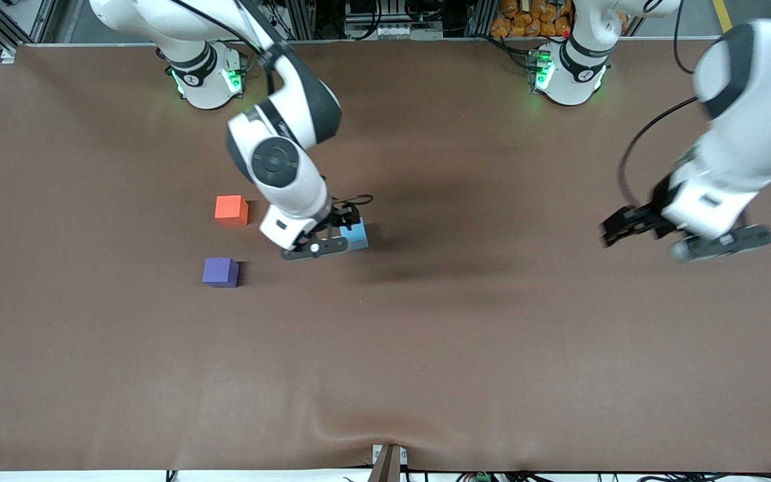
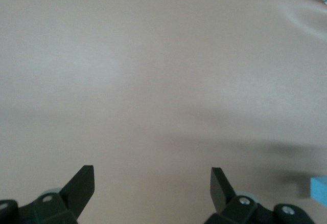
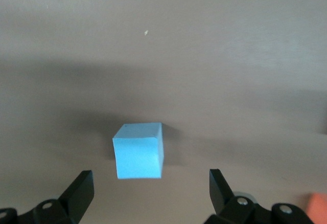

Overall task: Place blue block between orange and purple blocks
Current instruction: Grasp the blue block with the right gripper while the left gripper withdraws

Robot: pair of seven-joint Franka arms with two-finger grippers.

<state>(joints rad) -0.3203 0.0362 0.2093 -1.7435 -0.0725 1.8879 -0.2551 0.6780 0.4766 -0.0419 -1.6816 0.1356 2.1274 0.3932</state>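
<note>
Start at the right arm's end of the brown bench (image 1: 91, 348), where you see the orange block (image 1: 231, 209) and the purple block (image 1: 220, 272). The purple block lies nearer the front camera than the orange block, with a bare gap of bench between the two.

Next you come to the right tool (image 1: 332, 231), which hangs low over the blue block (image 1: 357, 234). Take the orange block as your landmark: the blue block rests on the bench toward the left arm's end from it and slightly nearer the front camera, well apart from it, so it is not in the gap between the orange and purple blocks. In the right wrist view you see the blue block (image 3: 138, 150) lying flat, with the right tool's fingers (image 3: 79, 191) spread wide to either side and touching nothing. The right tool holds nothing.

Last, well toward the left arm's end from the orange block, the left tool (image 1: 616, 227) hangs over bare bench. Its fingers (image 2: 82, 185) stand wide apart and empty, and that arm is moving.
</note>
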